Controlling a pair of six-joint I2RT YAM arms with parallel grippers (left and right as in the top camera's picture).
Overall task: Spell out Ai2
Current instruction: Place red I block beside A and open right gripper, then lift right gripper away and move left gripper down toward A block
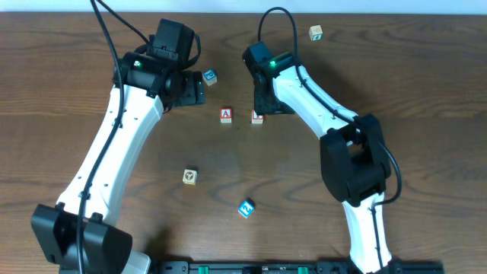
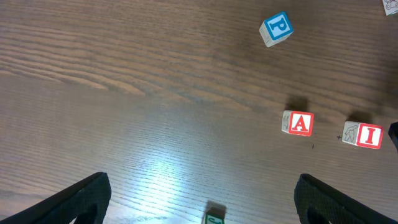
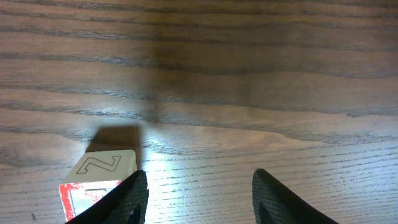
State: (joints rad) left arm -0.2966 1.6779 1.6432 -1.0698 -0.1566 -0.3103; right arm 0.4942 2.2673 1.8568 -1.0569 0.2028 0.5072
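Observation:
A red letter A block (image 1: 226, 115) and a red letter I block (image 1: 257, 116) lie side by side mid-table, a small gap between them. Both also show in the left wrist view, the A block (image 2: 298, 123) left of the I block (image 2: 364, 134). My right gripper (image 1: 263, 103) is open and empty, low over the table just behind the I block. In the right wrist view (image 3: 199, 193) that block (image 3: 99, 180) sits just outside the left finger. My left gripper (image 1: 190, 87) is open and empty (image 2: 202, 190), held above the table.
A blue P block (image 1: 209, 77) lies next to the left gripper and shows in the left wrist view (image 2: 275, 28). A tan block (image 1: 316, 32) lies near the far edge. Another tan block (image 1: 189, 176) and a blue block (image 1: 246, 208) lie nearer the front.

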